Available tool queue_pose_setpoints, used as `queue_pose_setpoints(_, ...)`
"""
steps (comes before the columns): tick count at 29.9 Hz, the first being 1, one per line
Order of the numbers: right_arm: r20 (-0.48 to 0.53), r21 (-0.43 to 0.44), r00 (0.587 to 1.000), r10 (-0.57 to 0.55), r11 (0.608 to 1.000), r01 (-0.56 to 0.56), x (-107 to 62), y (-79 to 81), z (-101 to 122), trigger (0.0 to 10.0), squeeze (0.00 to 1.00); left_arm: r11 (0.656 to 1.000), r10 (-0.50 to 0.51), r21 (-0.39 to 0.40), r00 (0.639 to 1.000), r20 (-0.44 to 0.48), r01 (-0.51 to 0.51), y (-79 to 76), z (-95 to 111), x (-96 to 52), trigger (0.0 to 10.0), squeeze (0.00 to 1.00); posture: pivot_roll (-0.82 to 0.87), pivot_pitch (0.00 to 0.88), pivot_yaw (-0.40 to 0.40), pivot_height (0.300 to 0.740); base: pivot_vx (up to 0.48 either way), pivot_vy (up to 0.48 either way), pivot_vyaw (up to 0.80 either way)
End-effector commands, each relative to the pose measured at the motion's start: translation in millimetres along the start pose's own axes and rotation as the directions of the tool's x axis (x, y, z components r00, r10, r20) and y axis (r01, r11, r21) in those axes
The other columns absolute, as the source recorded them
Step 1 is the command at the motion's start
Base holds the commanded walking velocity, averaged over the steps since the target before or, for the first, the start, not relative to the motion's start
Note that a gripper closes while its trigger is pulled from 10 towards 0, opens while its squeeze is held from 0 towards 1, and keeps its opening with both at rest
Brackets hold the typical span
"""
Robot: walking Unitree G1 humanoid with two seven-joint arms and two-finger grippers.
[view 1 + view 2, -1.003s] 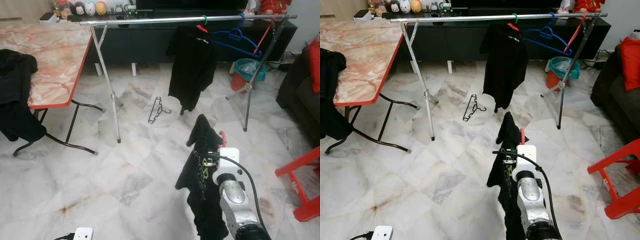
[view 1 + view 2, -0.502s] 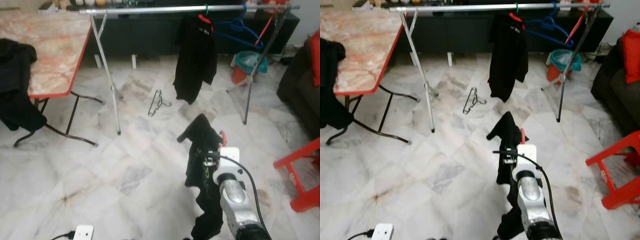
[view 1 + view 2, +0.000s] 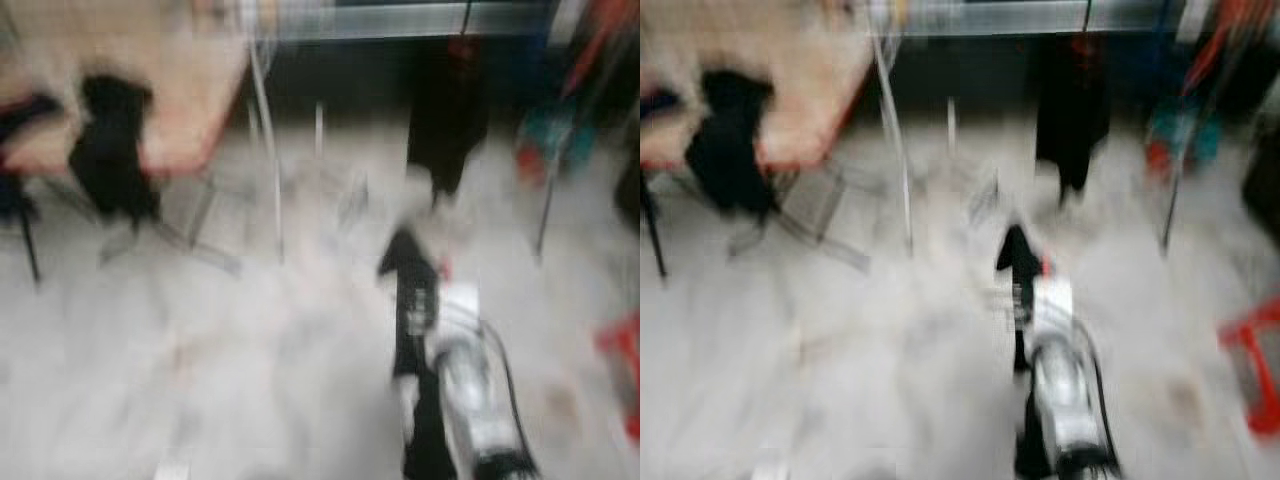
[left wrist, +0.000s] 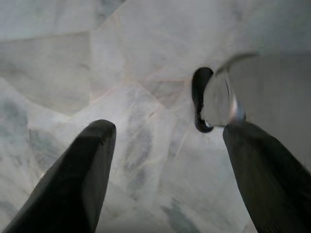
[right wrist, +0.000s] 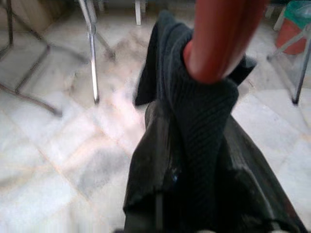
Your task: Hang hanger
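Both eye views are badly blurred. My right gripper (image 3: 438,278) is held out low in front of me, shut on a red hanger (image 5: 222,34) with a black shirt (image 5: 194,145) draped over it. The shirt (image 3: 410,300) hangs down beside my silver right arm (image 3: 470,400). Ahead, the silver clothes rail (image 3: 400,20) runs across the top with another black shirt (image 3: 447,120) hanging from it. My left gripper (image 4: 165,160) hangs open over the marble floor, nothing between its black fingers (image 4: 82,174).
A marble-topped table (image 3: 190,90) with red edging stands at the left, dark clothes (image 3: 110,150) draped over its edge. The rail's metal legs (image 3: 268,150) stand between table and shirt. A teal bin (image 3: 545,140) and a red chair (image 3: 622,350) are at the right.
The whole picture has shifted and blurred, so the camera is moving. The table and rail now sit further right in view. My right gripper still carries the hanger with the black shirt.
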State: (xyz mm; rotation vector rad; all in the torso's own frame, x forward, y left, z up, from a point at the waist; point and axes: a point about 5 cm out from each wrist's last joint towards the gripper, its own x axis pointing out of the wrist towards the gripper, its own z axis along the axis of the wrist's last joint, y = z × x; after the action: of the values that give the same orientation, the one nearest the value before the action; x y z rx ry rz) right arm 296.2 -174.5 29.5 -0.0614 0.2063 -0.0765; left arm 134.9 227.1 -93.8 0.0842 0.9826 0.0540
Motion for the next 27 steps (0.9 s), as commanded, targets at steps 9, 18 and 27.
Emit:
queue_pose_setpoints(9, 0.052, -0.017, 0.999, -0.002, 1.0, 0.003, 5.7, -2.5, 13.8, 10.0, 0.0, 0.999, -0.014, 0.053, 0.999, 0.048, 0.011, -1.8, 5.2, 0.1, 10.0, 0.0, 0.0, 0.075, 0.004, 0.74, 0.0, 0.0, 0.0)
queue_pose_setpoints(18, 0.059, -0.129, 0.998, 0.03, 0.991, -0.023, 16.6, -11.9, 30.0, 10.0, 0.0, 0.966, -0.062, 0.259, 0.973, 0.223, 0.002, -3.0, 33.4, 0.1, 10.0, 0.0, 0.01, 0.066, 0.01, 0.74, 0.0, 0.0, 0.0)
queue_pose_setpoints(27, -0.062, -0.236, 0.996, 0.069, 0.968, -0.081, 25.5, -24.6, 29.6, 10.0, 0.0, 0.949, -0.069, 0.288, 0.805, 0.589, -0.129, 8.9, 127.0, -13.5, 10.0, 0.0, 0.02, 0.052, 0.014, 0.74, 0.0, 0.0, 0.0)
